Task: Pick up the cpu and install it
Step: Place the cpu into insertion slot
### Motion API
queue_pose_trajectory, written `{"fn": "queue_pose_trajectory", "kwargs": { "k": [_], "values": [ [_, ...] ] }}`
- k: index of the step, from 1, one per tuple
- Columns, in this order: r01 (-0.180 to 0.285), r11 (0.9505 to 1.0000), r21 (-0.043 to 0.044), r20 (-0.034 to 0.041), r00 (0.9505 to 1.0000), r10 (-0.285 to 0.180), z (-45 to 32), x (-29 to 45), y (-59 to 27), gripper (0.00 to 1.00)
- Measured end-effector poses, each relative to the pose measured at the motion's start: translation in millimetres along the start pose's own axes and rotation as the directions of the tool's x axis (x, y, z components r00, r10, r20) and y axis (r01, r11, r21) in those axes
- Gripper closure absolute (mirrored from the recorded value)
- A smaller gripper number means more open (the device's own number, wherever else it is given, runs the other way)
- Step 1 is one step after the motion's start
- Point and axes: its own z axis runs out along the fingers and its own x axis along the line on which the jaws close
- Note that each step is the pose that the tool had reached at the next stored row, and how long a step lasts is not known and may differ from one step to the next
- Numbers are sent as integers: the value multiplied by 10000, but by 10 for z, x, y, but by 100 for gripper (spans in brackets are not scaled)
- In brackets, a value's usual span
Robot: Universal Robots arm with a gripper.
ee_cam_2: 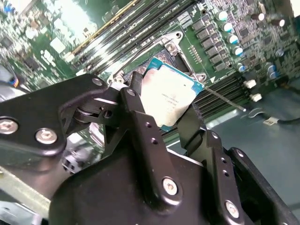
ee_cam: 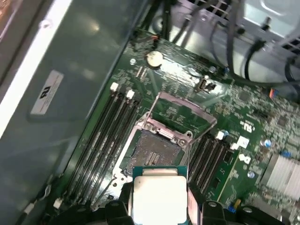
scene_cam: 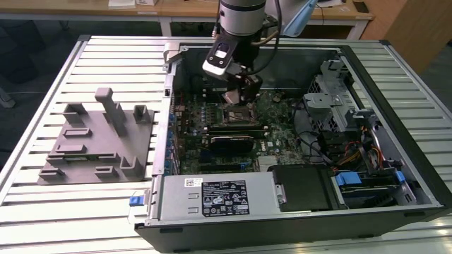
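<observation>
The cpu (ee_cam: pixel 159 197) is clamped at its edges by the claw (ee_cam_2: pixel 164 101), closed onto it, and is held above the open socket (ee_cam: pixel 152 152) on the motherboard (scene_cam: pixel 276 132) inside the computer case (scene_cam: pixel 395 63).

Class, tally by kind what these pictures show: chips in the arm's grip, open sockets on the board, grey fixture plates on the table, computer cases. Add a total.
cpu, held in the pincer: 1
open socket: 1
grey fixture plate: 1
computer case: 1
Total: 4
</observation>
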Motion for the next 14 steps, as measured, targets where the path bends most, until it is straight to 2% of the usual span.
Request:
{"fn": "queue_pose_trajectory", "kwargs": {
  "k": [4,7,11,14],
  "values": [
    [-719,9974,18,29,9974,719,2,0,0,46],
    [-1260,9920,30,51,9920,1260,4,0,0,46],
    [-1986,9801,45,83,9801,1985,7,0,0,46],
    [-2510,9680,53,104,9679,2510,10,0,0,46]
  ]
}}
